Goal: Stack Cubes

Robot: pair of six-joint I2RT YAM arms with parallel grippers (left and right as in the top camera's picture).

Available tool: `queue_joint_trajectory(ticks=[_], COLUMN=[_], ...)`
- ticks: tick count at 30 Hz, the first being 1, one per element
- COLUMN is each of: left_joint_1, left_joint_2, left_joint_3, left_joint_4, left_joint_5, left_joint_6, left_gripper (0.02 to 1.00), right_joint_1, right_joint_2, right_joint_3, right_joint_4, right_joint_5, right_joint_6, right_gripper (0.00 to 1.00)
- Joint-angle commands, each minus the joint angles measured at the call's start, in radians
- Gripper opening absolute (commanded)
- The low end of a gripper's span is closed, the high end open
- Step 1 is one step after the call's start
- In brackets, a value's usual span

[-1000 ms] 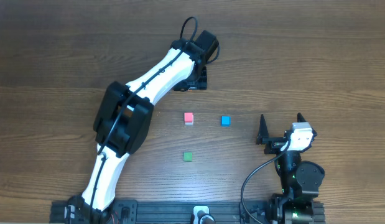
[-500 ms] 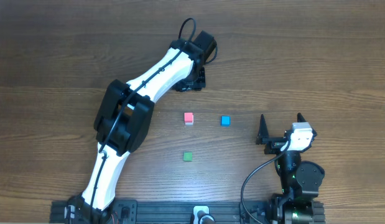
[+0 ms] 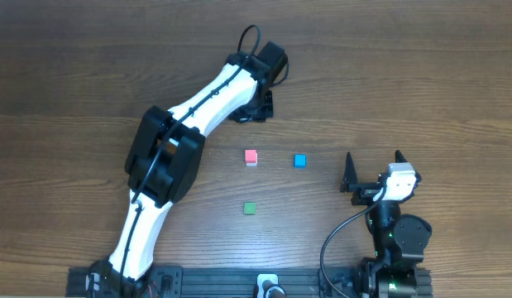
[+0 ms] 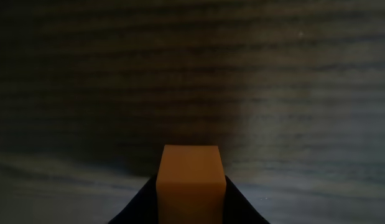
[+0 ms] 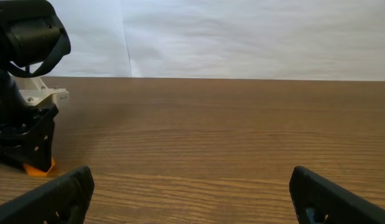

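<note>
Nearest the arm bases, the right tool [image 3: 373, 157] sits raised over the table [image 3: 421, 74] with its two dark, pointed fingers spread wide and nothing between them. The table is brown wood with long, fine grain lines and a smooth, matte face. To the left of that tool, near the middle of the table, a small green cube [image 3: 250, 209] lies alone with sharp, square edges and bare wood on all sides. A little farther out are a pink cube [image 3: 251, 156] and a blue cube [image 3: 299, 160], set side by side but apart, with a clear gap between them; the pink one lies straight beyond the green one. The green and blue ones look like plain, solid-coloured blocks of the same size. The right tool's fingers reach over the wood between the blue cube and the table's right edge. Farther out, the white-shelled left arm reaches past the cubes, and the left tool [image 3: 254, 108] is clamped on an orange cube [image 4: 191, 177], its black fingers pressed to two opposite flat sides. This cube is held low at the surface, well apart from the other three; whether it touches the wood cannot be told. Beyond it, the far half of the table is open wood up to a white wall [image 5: 242, 37].
</note>
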Motion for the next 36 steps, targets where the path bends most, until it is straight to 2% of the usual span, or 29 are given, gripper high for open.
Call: queue_joint_trajectory(ticks=[1, 8, 17, 23, 36], left_joint_1=[-0.023, -0.090, -0.194, -0.188, -0.168], left_joint_2=[-0.129, -0.325, -0.434, -0.434, -0.432], left_joint_3=[0.013, -0.031, -0.262, -0.359, -0.393], left_joint_4=[-0.055, -0.165, -0.112, -0.048, -0.021], left_joint_5=[0.010, 0.006, -0.035, -0.020, -0.007], left_joint_6=[-0.025, -0.112, -0.218, -0.245, -0.249], left_gripper=[0.187, 0.163, 0.159, 0.156, 0.159], right_joint_1=[0.002, 0.002, 0.002, 0.002, 0.002], right_joint_2=[-0.011, -0.011, -0.011, -0.011, -0.011], right_joint_3=[-0.005, -0.005, -0.005, -0.005, -0.005], right_joint_4=[-0.003, -0.003, -0.003, -0.003, -0.003], right_joint_5=[-0.008, -0.008, -0.008, -0.008, -0.008], right_joint_6=[-0.001, -0.001, -0.001, -0.001, -0.001], right_gripper=[0.993, 0.991, 0.993, 0.991, 0.991])
